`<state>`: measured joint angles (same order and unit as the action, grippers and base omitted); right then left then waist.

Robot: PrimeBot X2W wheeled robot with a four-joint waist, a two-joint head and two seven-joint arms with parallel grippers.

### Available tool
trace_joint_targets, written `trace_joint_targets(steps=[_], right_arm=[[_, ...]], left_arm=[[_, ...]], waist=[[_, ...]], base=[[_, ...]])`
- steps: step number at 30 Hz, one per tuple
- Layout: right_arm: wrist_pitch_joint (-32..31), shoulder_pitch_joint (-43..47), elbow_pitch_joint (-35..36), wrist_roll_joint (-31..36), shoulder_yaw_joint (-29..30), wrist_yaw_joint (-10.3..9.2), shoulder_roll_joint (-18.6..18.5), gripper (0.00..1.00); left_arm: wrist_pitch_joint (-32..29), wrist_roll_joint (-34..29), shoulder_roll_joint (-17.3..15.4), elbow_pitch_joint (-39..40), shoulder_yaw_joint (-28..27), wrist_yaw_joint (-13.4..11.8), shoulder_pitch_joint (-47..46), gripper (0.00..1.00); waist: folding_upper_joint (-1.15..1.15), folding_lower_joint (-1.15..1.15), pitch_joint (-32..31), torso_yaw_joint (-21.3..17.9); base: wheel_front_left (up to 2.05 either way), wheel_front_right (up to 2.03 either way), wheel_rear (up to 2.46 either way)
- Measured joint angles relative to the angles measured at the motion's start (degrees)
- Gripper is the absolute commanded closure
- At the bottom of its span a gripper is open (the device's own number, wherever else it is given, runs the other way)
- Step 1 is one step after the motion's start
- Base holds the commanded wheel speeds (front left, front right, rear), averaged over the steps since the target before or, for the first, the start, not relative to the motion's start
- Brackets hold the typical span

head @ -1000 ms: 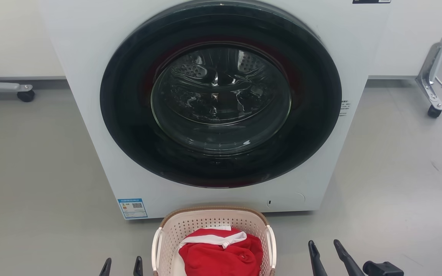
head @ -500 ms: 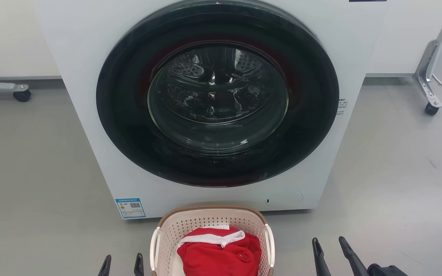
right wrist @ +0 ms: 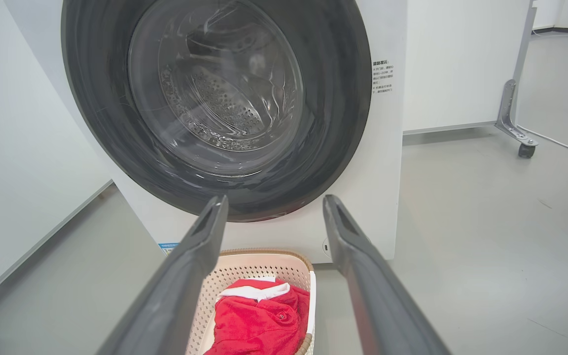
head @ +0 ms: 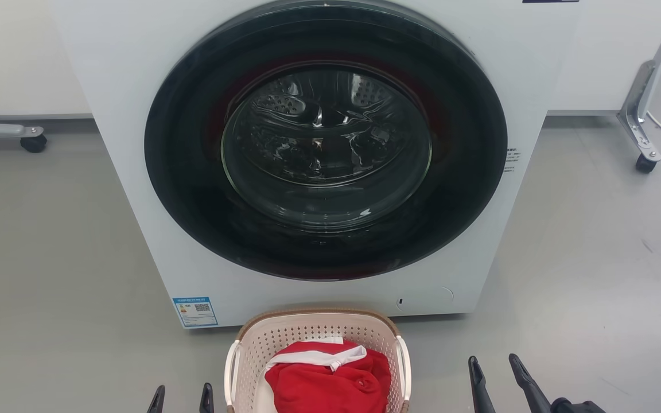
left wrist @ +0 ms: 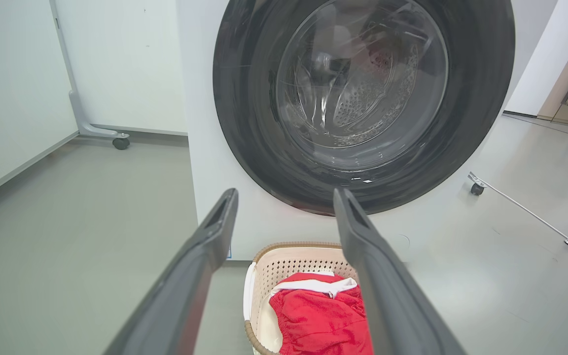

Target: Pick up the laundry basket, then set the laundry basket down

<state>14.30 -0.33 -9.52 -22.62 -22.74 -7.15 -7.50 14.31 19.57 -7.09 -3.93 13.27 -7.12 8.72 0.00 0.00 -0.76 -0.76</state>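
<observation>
The laundry basket is pale pink-beige with perforated walls, a brown rim and white side handles. It sits on the floor just in front of the washer, with a red and white garment inside. My left gripper is open a little to the left of the basket's left handle, touching nothing. Further off to the basket's right, my right gripper is open and holds nothing. The left wrist view shows the basket beyond my open left gripper. In the right wrist view the basket lies below my open right gripper.
A white front-loading washer with a large dark round door, shut, stands directly behind the basket. Wheeled metal frame legs stand at the far right, and another at the far left. Grey floor lies open on both sides.
The head view has shifted slightly. My right gripper has drifted a little right and higher in that view. Basket and left gripper hold their places.
</observation>
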Motion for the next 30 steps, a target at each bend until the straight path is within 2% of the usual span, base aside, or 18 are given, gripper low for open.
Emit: trace_joint_targets(steps=[1, 2, 10, 14, 30], right_arm=[[0.0, 0.0, 0.05, 0.0, 0.04, 0.0, 0.02, 0.0], [0.0, 0.01, 0.09, 0.03, 0.11, 0.0, 0.04, 1.0], [-0.38, 1.75, -3.3, -0.35, 0.19, 0.13, 0.16, 1.0], [-1.2, 1.74, -3.35, -2.93, 1.44, 0.64, 0.34, 1.0], [-4.81, 0.92, -3.87, -14.6, 6.48, 2.82, 1.2, 1.0]], left_arm=[[0.0, -0.01, 0.0, 0.02, -0.02, 0.0, 0.0, 0.0], [0.0, -0.01, 0.0, 0.09, -0.02, 0.0, 0.01, 1.0], [-0.32, 0.91, 0.18, -3.19, 0.19, 0.15, 0.14, 1.0], [-1.18, 2.64, 0.35, -3.45, -0.47, 0.65, 0.07, 1.0], [-4.74, 15.43, 1.12, -5.01, -3.75, 3.14, -1.27, 1.0]], waist=[[0.0, 0.0, -0.03, -0.01], [0.0, 0.0, -0.07, -0.03], [0.0, 0.0, -0.07, -0.02], [0.0, 0.0, -0.01, 0.01], [0.0, 0.0, 0.16, 0.14]], base=[[0.0, 0.0, 0.0], [0.0, 0.0, 0.0], [0.0, 0.0, 0.0], [0.0, 0.0, 0.0], [0.0, 0.0, 0.0]])
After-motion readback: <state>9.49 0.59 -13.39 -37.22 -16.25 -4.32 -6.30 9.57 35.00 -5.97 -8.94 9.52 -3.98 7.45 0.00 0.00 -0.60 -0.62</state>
